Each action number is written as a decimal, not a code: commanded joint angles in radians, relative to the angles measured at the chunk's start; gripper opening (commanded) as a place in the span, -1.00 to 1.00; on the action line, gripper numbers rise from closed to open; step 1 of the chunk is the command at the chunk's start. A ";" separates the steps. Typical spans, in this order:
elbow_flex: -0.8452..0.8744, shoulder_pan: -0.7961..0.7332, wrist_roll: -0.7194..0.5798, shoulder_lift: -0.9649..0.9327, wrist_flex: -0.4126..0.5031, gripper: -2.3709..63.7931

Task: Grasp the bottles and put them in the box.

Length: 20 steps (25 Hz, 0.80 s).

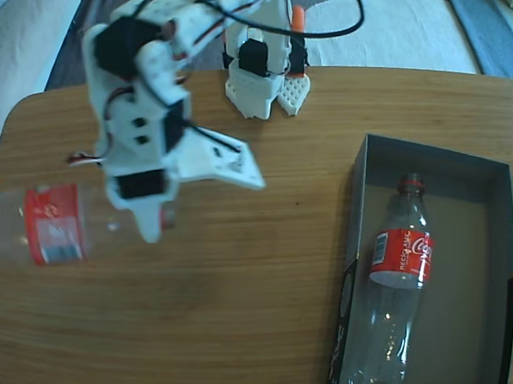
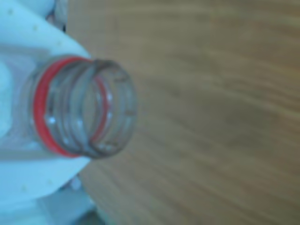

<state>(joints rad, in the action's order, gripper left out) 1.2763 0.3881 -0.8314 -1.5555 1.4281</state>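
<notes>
One clear bottle (image 1: pixel 53 224) with a red label lies level over the left part of the wooden table, its neck pointing right. My gripper (image 1: pixel 155 219) is shut on that neck. In the wrist view the open mouth and red neck ring of the bottle (image 2: pixel 84 108) sit between my white fingers (image 2: pixel 33 42), one above and one below. This bottle hangs clear above the table. A second bottle (image 1: pixel 400 270) lies lengthwise inside the box (image 1: pixel 471 258) at the right, neck toward the far end.
The arm's white base (image 1: pixel 259 84) stands at the table's far edge, with a black cable (image 1: pixel 342 24) looping above it. The table's rounded left edge (image 1: pixel 0 145) lies close to the held bottle. Bare wood (image 1: pixel 244 287) spans between that bottle and the box.
</notes>
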 commanded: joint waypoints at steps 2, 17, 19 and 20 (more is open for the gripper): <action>-0.158 -0.193 0.078 -0.029 0.060 -0.94; -0.345 -0.933 0.497 -0.031 0.259 -0.94; -0.347 -1.028 0.525 -0.031 0.259 -0.94; -0.342 -1.069 0.540 -0.029 0.258 -0.94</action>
<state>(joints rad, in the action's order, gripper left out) 0.9894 -0.5983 -0.3129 -1.5555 1.6429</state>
